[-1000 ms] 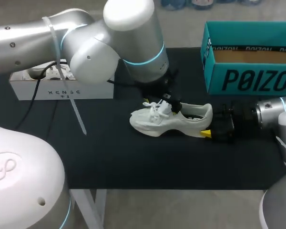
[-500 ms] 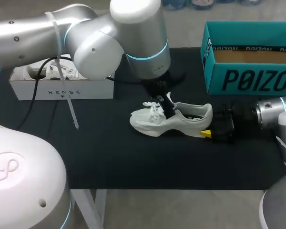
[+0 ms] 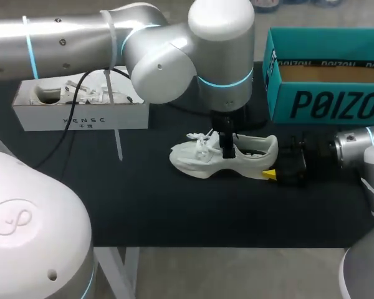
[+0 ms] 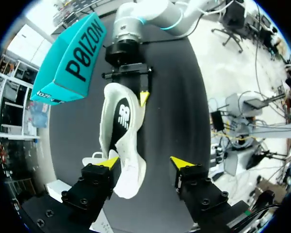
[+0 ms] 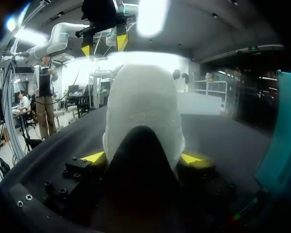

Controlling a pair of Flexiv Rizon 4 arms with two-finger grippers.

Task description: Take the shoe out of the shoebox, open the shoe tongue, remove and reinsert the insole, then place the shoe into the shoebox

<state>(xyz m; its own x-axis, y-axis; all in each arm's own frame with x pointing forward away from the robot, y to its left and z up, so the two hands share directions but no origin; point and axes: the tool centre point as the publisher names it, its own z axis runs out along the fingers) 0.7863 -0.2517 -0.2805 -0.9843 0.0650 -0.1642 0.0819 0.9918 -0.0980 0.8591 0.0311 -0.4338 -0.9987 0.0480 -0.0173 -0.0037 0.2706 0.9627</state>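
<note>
Right jaws grip shoe (image 3: pixel 190 157) heel; left jaws closing.

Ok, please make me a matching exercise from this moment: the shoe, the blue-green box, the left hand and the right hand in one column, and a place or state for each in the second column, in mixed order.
Things
1. shoe
2. blue-green box
3. left hand
4. right hand

Places or states
A. shut on the shoe's heel
B. at the far right of the table, top open
C. open, above the shoe
D. standing on its sole on the table

Pairs: 1-D, 2-B, 3-C, 4-A
</note>
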